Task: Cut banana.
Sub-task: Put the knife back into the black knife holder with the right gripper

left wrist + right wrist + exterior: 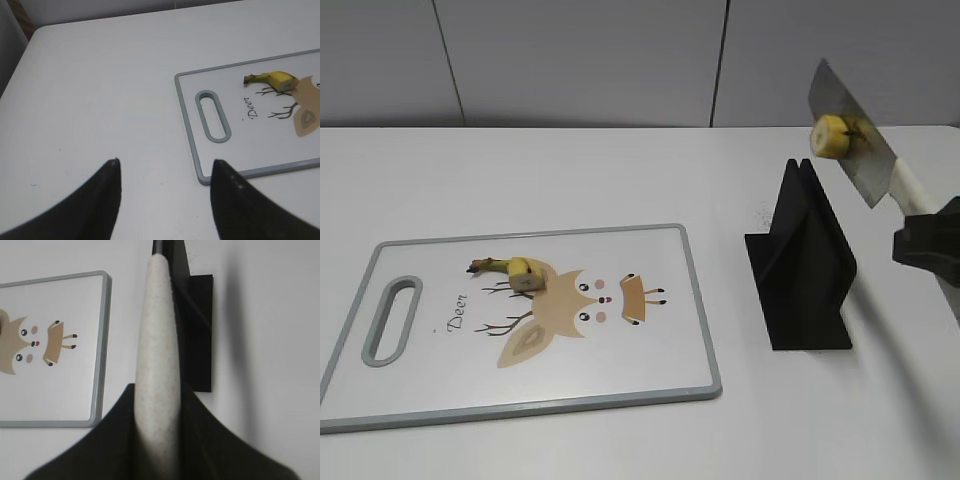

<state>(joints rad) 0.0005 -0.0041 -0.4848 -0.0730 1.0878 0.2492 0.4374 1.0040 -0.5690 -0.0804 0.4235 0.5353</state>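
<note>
A short yellow banana stub with its stem (510, 269) lies on the white cutting board (650, 385), also seen in the left wrist view (276, 80). My right gripper (159, 390) is shut on the pale handle of the knife (156, 350). The knife blade (852, 135) is raised above the black knife stand (805, 262), and a cut banana piece (829, 137) sticks to the blade. My left gripper (165, 167) is open and empty over bare table, left of the board's handle slot (212, 116).
The board has a grey rim and a deer drawing (582, 310). The black stand (196, 325) sits right of the board. A grey wall runs behind the white table.
</note>
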